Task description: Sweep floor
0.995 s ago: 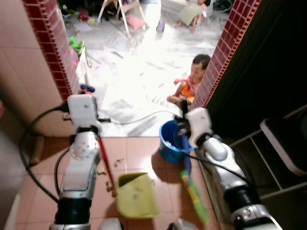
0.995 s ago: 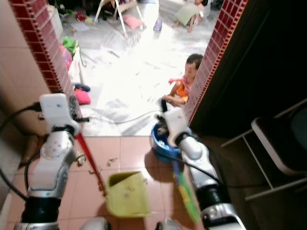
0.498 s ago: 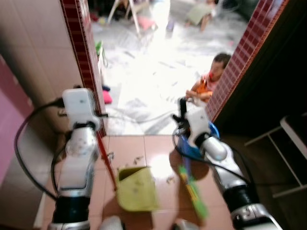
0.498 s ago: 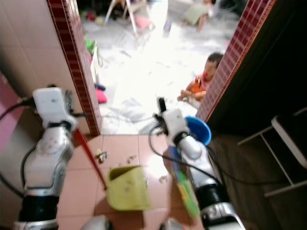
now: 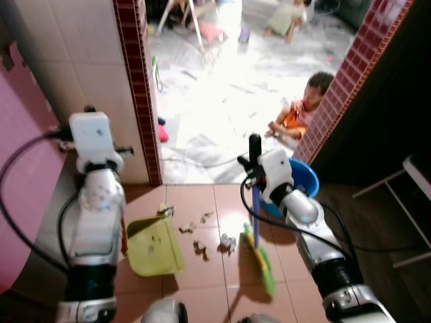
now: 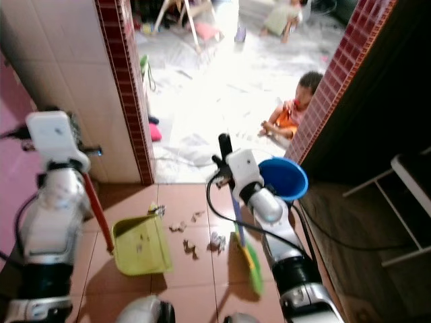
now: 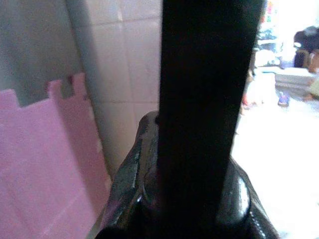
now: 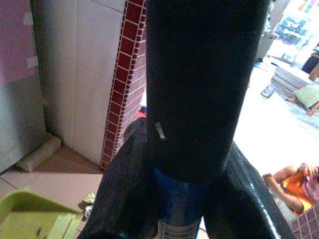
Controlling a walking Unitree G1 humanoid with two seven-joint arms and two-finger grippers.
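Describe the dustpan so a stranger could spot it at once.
Start at the red-brick pillar and drop to the terracotta floor tiles below it. There lies the yellow-green dustpan on a red handle, left of the scattered debris and the green broom head.

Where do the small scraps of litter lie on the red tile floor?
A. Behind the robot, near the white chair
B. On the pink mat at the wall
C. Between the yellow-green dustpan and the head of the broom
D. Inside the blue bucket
C: the scraps lie loose on the tiles, with the dustpan on the robot's left of them and the broom head on its right.
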